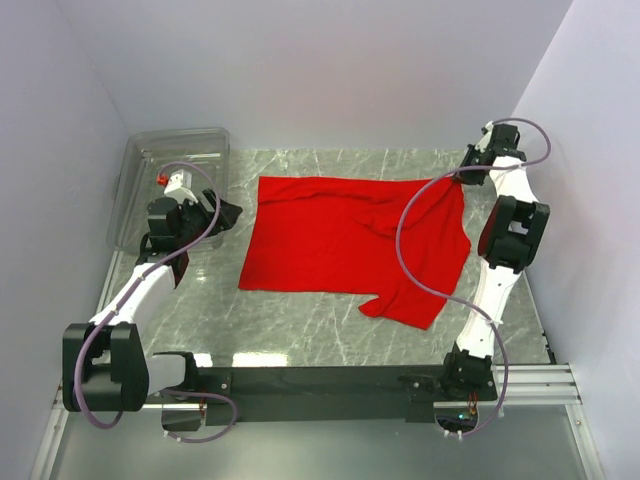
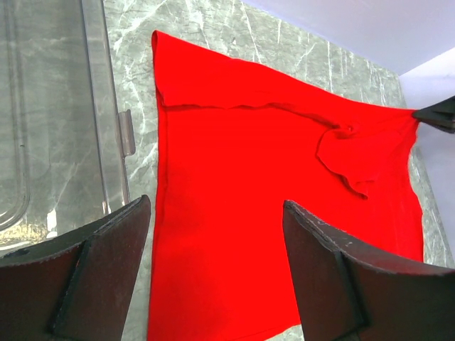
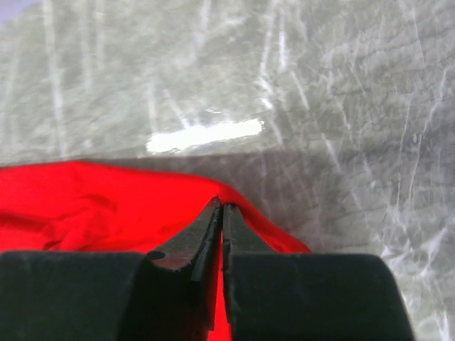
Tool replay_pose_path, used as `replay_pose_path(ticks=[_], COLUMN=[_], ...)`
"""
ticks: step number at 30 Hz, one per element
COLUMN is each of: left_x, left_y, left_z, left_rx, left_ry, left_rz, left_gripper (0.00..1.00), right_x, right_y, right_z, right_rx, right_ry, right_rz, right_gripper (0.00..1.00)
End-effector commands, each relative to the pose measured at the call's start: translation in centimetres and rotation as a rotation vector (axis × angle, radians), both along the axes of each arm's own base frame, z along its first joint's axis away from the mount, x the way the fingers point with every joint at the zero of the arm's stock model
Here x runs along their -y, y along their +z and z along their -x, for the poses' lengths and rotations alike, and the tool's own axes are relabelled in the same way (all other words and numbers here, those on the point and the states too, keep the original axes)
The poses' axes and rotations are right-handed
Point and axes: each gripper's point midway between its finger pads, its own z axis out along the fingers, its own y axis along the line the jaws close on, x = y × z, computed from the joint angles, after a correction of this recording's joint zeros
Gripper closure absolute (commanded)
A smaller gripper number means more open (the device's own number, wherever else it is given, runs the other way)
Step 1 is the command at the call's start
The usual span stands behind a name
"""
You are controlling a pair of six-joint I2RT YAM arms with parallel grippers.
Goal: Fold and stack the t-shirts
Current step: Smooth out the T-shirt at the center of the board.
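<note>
The red t-shirt (image 1: 345, 240) lies spread on the marble table, partly folded and rumpled at its right side; it also shows in the left wrist view (image 2: 263, 185) and the right wrist view (image 3: 92, 199). My right gripper (image 1: 460, 175) is shut on the shirt's far right corner, with red cloth pinched between its jaws in the right wrist view (image 3: 221, 207). My left gripper (image 1: 228, 215) is open and empty, just left of the shirt's left edge; in the left wrist view (image 2: 217, 213) its jaws stand wide apart above the cloth.
A clear plastic bin (image 1: 150, 185) stands at the far left, next to the left gripper, and its wall shows in the left wrist view (image 2: 114, 114). White walls close in the table on three sides. The black base rail (image 1: 330, 380) runs along the near edge.
</note>
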Motion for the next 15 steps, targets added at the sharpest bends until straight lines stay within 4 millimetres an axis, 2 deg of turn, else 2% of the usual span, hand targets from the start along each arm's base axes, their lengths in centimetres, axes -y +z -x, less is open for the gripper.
replay_pose_path(ticks=[1,5,10,11,15], left_x=[0.1,0.1,0.2,0.2,0.5], left_y=[2.1,2.3,2.3,2.2,2.0], left_z=[-0.8,-0.9,-1.0,-0.9,-1.1], left_rx=[0.061,0.064,0.063,0.061,0.050], left_ry=[-0.012,-0.014,-0.017,-0.019,-0.033], left_rz=[-0.005,-0.001,0.000,0.000,0.010], left_gripper=[0.20,0.20,0.19,0.19,0.18], right_x=[1.4,2.1,2.2,2.0,1.2], right_y=[-1.1,-0.9,-0.3,-0.1,0.2], right_z=[-0.4,-0.5,-0.6,-0.7,-0.4], right_rx=[-0.013,-0.007,0.002,0.007,0.006], right_ry=[-0.013,-0.050,-0.068,-0.062,-0.047], right_rz=[0.037,0.046,0.038,0.027,-0.013], right_gripper=[0.91,0.80,0.76,0.73,0.72])
